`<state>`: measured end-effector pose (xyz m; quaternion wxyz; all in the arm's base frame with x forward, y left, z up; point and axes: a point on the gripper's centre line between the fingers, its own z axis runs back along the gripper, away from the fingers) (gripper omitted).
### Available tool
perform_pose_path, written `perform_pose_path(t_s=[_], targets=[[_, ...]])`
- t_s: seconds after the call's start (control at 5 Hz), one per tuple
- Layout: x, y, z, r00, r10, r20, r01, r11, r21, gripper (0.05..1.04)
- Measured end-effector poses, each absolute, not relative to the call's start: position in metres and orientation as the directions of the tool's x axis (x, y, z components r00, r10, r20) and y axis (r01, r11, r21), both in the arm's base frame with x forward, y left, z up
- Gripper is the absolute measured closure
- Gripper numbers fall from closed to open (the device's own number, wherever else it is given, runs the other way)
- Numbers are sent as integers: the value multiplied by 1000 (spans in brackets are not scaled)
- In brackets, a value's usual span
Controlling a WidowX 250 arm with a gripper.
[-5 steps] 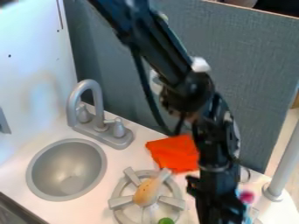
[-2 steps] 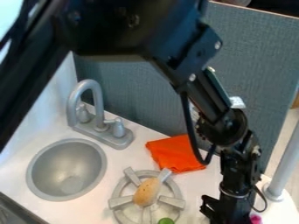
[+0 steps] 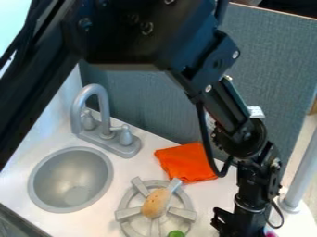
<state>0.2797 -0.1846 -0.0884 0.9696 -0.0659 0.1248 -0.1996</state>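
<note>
One pink thing (image 3: 270, 233) lies right by the gripper (image 3: 240, 228), open or closed I cannot tell; a sideways swing could knock that thing away. Farther back, the drooping cable (image 3: 205, 134) could snag the orange cloth (image 3: 187, 163).

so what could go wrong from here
The black cable on the arm bows out in front of the orange cloth, so it might catch or drag the cloth if it hangs low enough; the view can't settle how close it is.

The pink thing shows right beside the gripper, so a small sideways move could knock it.

The oblong tan piece lies loose across the grey burner and could roll off if bumped.
</note>
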Motion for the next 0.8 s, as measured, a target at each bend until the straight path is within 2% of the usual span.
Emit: perform_pose_path(t_s=[0.2, 0.4, 0.6, 0.8], targets=[[274, -181, -72, 901, -394, -182, 364, 914, -181, 212], [274, -183, -50, 909, -399, -122, 372, 907, -198, 67], [267, -171, -32, 925, -370, -84, 350, 918, -184, 73], [253, -147, -10, 938, -344, -50, 336, 934, -120, 74]])
